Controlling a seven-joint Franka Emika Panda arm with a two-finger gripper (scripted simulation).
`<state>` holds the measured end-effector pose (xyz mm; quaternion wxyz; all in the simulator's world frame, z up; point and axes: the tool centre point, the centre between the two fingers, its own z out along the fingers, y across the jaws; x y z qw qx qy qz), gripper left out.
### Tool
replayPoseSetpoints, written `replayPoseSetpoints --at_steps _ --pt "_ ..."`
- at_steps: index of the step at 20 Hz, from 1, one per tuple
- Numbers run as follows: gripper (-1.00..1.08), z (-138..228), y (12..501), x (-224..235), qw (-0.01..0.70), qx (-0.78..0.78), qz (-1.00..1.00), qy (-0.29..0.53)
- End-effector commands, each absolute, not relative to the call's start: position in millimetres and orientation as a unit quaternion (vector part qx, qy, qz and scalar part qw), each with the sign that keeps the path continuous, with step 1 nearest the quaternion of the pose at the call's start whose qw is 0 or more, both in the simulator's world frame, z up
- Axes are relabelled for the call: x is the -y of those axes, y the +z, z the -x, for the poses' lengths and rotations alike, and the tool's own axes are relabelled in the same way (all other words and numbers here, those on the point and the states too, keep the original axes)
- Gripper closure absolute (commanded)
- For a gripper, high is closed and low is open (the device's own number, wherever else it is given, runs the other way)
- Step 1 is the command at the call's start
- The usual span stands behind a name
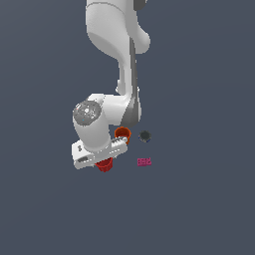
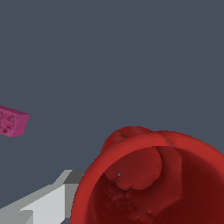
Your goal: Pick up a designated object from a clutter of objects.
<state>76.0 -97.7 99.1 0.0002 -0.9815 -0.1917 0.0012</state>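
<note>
The red cup (image 1: 104,166) sits directly under my gripper (image 1: 101,160) in the exterior view, mostly covered by the hand. In the wrist view the red cup (image 2: 153,183) fills the lower right of the frame close up and I look into its open rimmed top. One grey finger (image 2: 48,203) lies against the outside of its wall; the other finger is hidden. The orange cup (image 1: 122,133) stands just behind the hand. The dark round disc (image 1: 144,136) lies to its right in the exterior view. The pink flat brick (image 1: 144,162) lies beside the red cup and also shows in the wrist view (image 2: 12,121). The black clamp is hidden.
The white arm (image 1: 117,60) rises behind the clutter. All objects lie on a plain dark grey floor (image 1: 199,209).
</note>
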Motion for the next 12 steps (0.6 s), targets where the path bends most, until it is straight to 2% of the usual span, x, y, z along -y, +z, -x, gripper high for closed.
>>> replayPoseSetpoints --at_steps 1,12 --pt "1.08 -79.3 122.0 92.3 0.0 0.192 0.981 0.0" --pt "1.08 -94.8 243.7 61.9 0.0 0.192 0.981 0.0"
